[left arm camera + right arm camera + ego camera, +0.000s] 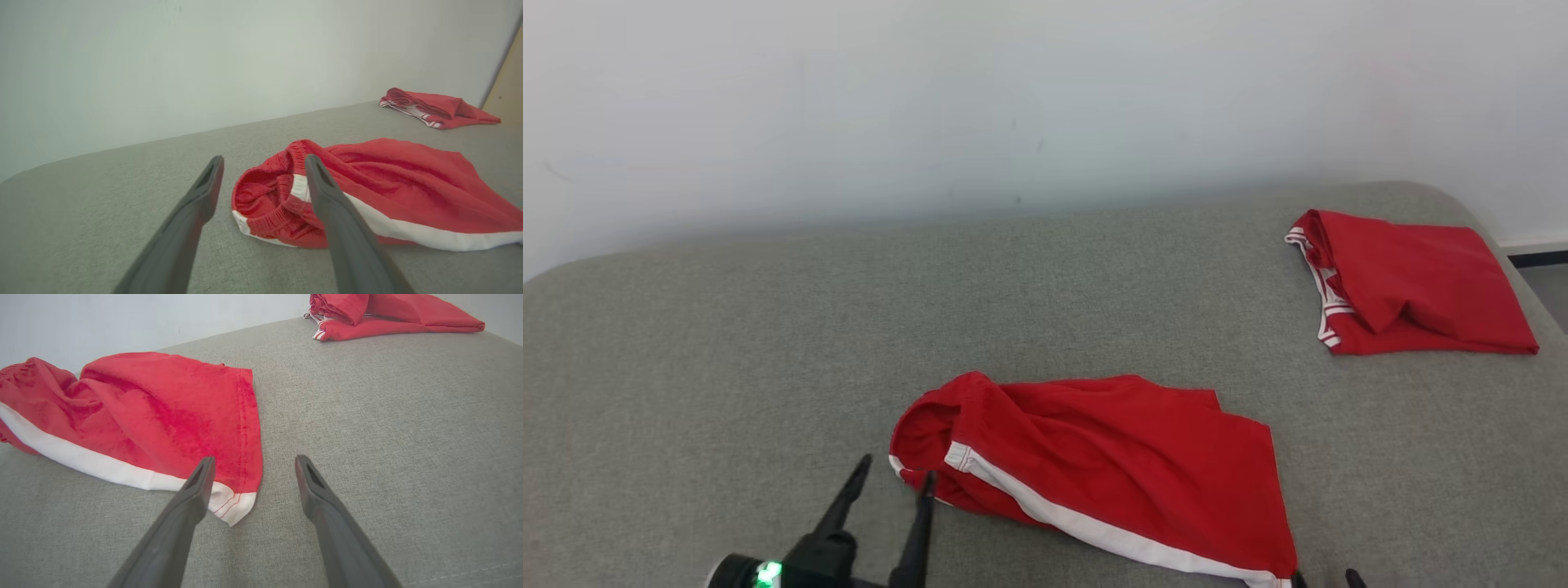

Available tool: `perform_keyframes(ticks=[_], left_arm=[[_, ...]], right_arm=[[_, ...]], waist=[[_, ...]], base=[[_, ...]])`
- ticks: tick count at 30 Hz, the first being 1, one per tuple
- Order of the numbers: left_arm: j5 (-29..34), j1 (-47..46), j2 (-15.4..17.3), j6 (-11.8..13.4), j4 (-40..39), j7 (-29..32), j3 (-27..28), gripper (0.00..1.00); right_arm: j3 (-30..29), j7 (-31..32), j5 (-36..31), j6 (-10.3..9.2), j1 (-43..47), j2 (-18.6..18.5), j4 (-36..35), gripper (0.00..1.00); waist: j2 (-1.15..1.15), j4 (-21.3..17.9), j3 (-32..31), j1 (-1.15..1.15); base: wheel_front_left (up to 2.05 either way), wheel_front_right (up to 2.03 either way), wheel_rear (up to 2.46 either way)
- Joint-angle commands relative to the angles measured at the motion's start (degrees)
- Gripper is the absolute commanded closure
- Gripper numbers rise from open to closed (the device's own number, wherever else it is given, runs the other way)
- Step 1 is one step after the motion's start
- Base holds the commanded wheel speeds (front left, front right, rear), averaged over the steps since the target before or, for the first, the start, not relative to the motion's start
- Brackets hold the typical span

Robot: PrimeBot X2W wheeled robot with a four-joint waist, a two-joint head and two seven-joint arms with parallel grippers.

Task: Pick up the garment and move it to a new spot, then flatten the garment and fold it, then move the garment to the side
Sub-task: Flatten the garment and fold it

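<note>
Red shorts with a white side stripe (1111, 465) lie rumpled on the grey surface, waistband bunched at their left end (278, 196) and hem at the right (241, 457). My left gripper (894, 478) stands open just left of the waistband, its right finger (322, 192) over the elastic edge, nothing held. At the bottom edge of the head view my right gripper (1325, 576) is open by the hem's white corner, with its fingertips (202, 473) just short of the cloth.
A second red garment with white trim (1409, 282) lies folded at the far right of the grey cushion (768, 343), near its right edge. A pale wall rises behind. Bare grey fabric spreads to the left and between the two garments.
</note>
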Motion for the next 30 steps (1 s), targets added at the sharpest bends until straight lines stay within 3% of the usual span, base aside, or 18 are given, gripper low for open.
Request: perform_keyframes(ticks=[1, 6, 15, 27, 28, 29, 30], left_arm=[[-0.4, -1.3, 0.7, 0.1, 1.1, -0.2, -1.5, 0.00], [-2.7, -5.0, 2.9, 0.1, 5.5, -0.2, -7.5, 0.00], [-6.1, -11.5, 5.1, 0.1, 12.8, -0.2, -12.0, 0.00], [-9.3, -16.6, 5.1, 0.1, 20.8, -0.2, -15.8, 0.00], [-10.0, -17.1, 5.1, 0.1, 21.7, -0.2, -16.6, 0.53], [-10.4, -17.6, 5.3, 0.1, 22.1, -0.2, -17.0, 1.00], [-10.8, -18.0, 5.4, 0.1, 22.1, -0.2, -17.3, 1.00]], right_arm=[[0.4, 0.0, 0.0, -0.16, -0.7, 0.6, 0.7, 0.00], [1.6, 0.0, 0.3, -0.16, -3.1, 1.1, 5.0, 0.00], [3.3, 0.0, 0.3, -0.16, -8.3, 2.9, 10.9, 0.00], [5.0, 0.0, 0.9, -0.16, -11.7, 3.8, 15.4, 0.00], [5.3, 0.1, 1.1, -0.16, -12.1, 3.9, 16.2, 0.35], [5.5, 0.1, 1.2, -0.16, -12.7, 3.9, 16.2, 1.00], [5.3, 0.1, 1.7, -0.16, -13.4, 4.1, 16.4, 1.00]], waist=[[0.00, -0.8, 0.7, 0.00], [0.00, -2.0, 2.5, 0.00], [0.00, -3.2, 5.1, 0.00], [0.00, -4.4, 5.8, 0.00], [0.00, -4.6, 5.8, 0.00], [0.00, -4.7, 5.9, 0.00], [0.00, -4.8, 6.1, 0.00]], base=[[0.00, 0.00, 0.00], [0.00, 0.00, 0.00], [0.00, 0.00, 0.00], [0.00, 0.00, 0.00], [0.00, 0.00, 0.00], [0.00, 0.00, 0.00], [0.00, 0.00, 0.00]])
